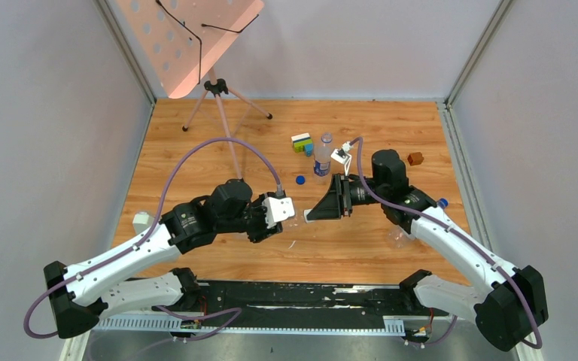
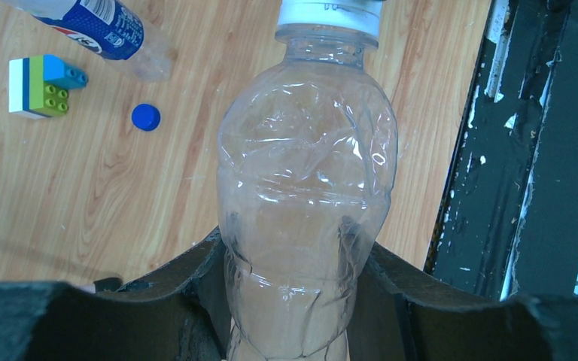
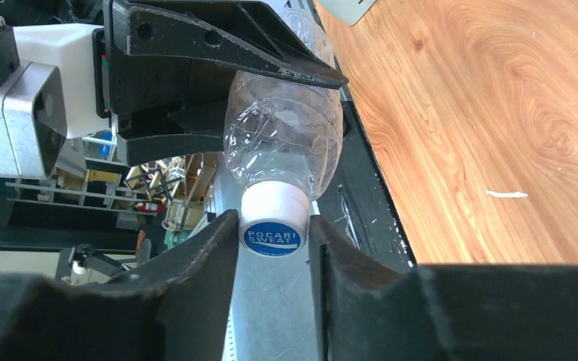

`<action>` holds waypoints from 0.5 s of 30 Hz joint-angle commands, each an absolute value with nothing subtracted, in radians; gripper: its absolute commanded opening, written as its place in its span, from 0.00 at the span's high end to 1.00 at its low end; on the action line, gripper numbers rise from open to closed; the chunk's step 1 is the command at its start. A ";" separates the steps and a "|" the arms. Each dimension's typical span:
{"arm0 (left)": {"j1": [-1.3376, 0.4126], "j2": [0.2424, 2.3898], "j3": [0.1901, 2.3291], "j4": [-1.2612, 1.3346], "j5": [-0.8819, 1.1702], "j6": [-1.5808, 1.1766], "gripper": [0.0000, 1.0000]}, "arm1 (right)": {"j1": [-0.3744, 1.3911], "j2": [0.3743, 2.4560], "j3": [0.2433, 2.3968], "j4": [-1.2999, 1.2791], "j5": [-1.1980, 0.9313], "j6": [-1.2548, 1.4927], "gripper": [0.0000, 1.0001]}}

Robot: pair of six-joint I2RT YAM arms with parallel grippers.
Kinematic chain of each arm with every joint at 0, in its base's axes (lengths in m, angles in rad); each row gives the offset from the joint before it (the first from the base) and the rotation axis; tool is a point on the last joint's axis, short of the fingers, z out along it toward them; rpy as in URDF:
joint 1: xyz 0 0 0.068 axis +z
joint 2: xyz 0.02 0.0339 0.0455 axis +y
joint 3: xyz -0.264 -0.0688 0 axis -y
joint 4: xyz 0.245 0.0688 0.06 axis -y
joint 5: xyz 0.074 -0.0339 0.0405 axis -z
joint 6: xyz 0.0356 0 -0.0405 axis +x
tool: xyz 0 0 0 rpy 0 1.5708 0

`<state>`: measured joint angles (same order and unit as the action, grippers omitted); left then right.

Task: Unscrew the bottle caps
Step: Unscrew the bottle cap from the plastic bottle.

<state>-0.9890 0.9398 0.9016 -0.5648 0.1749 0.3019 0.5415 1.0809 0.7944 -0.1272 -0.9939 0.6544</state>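
A clear unlabelled bottle (image 2: 307, 188) lies level in the air with my left gripper (image 2: 301, 301) shut round its lower body. Its white bottle cap (image 3: 272, 222), with a blue printed top, points at my right gripper (image 3: 273, 248), whose two fingers press on either side of it. In the top view the two grippers meet above the middle of the table, left gripper (image 1: 286, 218) and right gripper (image 1: 310, 216). A loose blue cap (image 1: 300, 180) lies on the wood. A blue-labelled bottle (image 1: 323, 156) stands behind it.
A toy block cluster (image 1: 302, 143) sits by the labelled bottle, and a small brown cube (image 1: 415, 158) lies at the far right. Another clear bottle (image 1: 400, 237) lies under my right arm. A pink tripod stand (image 1: 214, 90) occupies the far left. The black front rail (image 1: 293, 293) borders the near edge.
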 commanded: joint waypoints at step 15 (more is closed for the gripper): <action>-0.981 0.960 0.943 -0.542 0.293 0.221 1.00 | 0.580 0.932 0.782 -0.111 -0.984 0.309 1.00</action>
<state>-0.9920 0.9413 0.9035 -0.5495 0.2016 0.2939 0.5617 1.0012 0.7895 -0.1703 -0.9661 0.5030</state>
